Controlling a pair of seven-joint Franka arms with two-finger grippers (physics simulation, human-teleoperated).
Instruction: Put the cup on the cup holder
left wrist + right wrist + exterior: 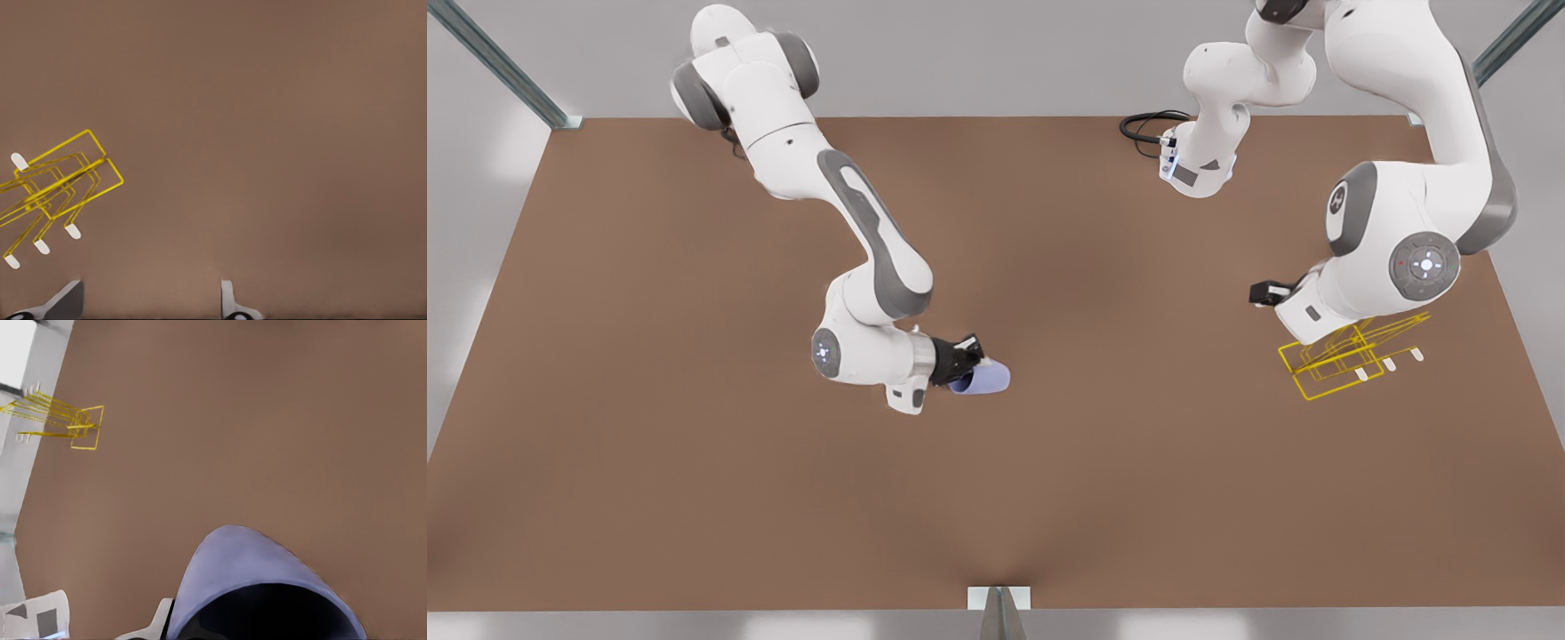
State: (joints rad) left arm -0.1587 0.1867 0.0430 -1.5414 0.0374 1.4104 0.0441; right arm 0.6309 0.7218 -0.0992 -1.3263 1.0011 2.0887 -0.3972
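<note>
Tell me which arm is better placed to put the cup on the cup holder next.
The right arm. Its right gripper is already shut on the cup, at mid-table in the front view. The left gripper hangs open above the table beside the cup holder, holding nothing, so it would probably just wait.

A small lavender-blue tapered plastic cup [985, 380] lies on its side near the middle of the brown table [694, 462], clamped in the right gripper [971, 360], which reaches in from the front view's left. Well apart, toward the front view's right edge, the thin yellow wire cup holder [1343, 360] stands on the tabletop, its prongs pointing to the front view's right. The left gripper [1267, 292] hangs just beside the holder, its fingers [228, 300] spread and empty.
</note>
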